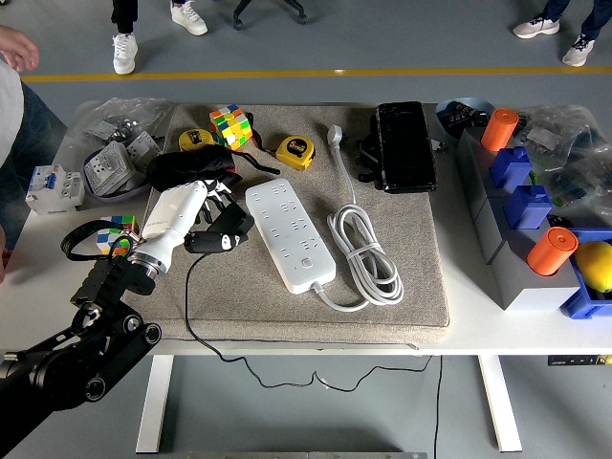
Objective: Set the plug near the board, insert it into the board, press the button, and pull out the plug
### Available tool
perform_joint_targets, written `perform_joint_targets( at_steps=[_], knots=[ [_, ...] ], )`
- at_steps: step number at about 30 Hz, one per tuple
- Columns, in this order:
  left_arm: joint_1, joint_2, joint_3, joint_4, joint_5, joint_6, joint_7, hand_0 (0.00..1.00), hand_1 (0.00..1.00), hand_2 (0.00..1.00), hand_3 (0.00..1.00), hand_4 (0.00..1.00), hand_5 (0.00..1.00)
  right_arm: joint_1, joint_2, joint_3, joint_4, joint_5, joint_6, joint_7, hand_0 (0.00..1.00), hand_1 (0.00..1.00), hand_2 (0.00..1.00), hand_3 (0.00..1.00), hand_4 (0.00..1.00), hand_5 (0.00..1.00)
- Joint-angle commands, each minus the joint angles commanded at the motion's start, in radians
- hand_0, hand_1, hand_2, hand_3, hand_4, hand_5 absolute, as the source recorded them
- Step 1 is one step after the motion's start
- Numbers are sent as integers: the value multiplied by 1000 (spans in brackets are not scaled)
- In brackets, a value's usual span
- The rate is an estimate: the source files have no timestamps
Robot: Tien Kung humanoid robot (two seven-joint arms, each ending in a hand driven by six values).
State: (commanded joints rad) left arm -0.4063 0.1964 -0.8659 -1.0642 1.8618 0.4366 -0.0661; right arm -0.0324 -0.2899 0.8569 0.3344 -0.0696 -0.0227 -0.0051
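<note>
No text, label or number is readable on the power strip (290,234) or anything else.

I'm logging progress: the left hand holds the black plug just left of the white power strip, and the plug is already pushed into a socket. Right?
Not quite. The head view shows the left hand holding the black plug just left of the white power strip, but the plug is beside it, not in a socket.

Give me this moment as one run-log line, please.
left hand: holding black plug | plug: beside power strip, not inserted | right: unseen
</note>
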Motion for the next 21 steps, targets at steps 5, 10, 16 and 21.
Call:
perform_joint_targets(
  at_steps=[5,10,16,21],
  knots=[
    [-24,8,27,-7,-42,-11,-40,235,319,336,506,846,51,1,0,1,1,-1,-1,1,606,664,621,502,793,519],
    [-57,15,73,7,-73,-22,-75,234,313,333,505,843,55,1,0,0,1,0,-1,1,604,662,621,502,793,519],
    [-90,10,124,42,-79,-29,-86,236,311,335,504,830,66,1,0,-5,1,3,-1,0,604,664,620,502,791,518],
    [-98,-6,130,70,-75,-31,-89,236,311,335,504,830,66,2,1,-4,1,3,-2,1,604,664,620,502,791,518]
  ],
)
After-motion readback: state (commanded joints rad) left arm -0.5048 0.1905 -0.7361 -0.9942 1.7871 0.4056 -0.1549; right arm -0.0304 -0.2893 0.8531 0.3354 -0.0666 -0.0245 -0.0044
